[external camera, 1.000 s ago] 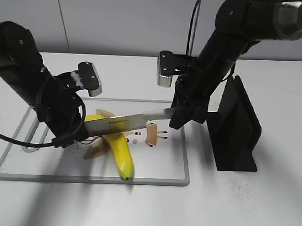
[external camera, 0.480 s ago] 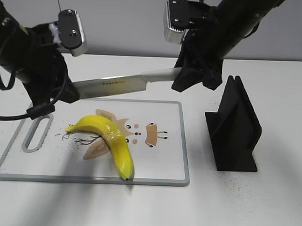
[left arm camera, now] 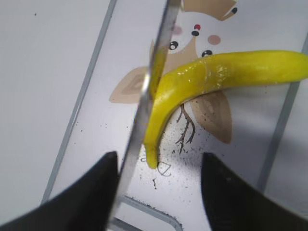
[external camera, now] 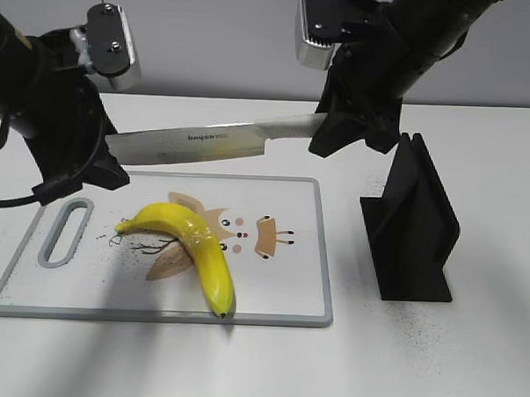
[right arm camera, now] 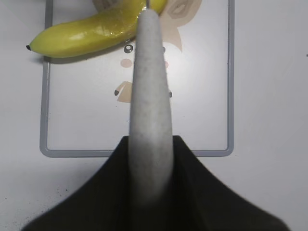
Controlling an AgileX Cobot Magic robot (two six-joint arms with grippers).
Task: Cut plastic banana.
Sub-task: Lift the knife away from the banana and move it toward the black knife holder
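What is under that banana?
The banana lies on a white cutting board, over a printed cartoon animal. The banana covers part of the drawing.

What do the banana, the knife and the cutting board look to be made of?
Banana: probably plastic; glossy uniform yellow skin with sharp highlights. Knife: blade looks like polished steel, mirror-grey with printed lettering; its pale speckled handle may be plastic or stone-look composite. Cutting board: seemingly smooth white plastic with a grey rim and cartoon prints.
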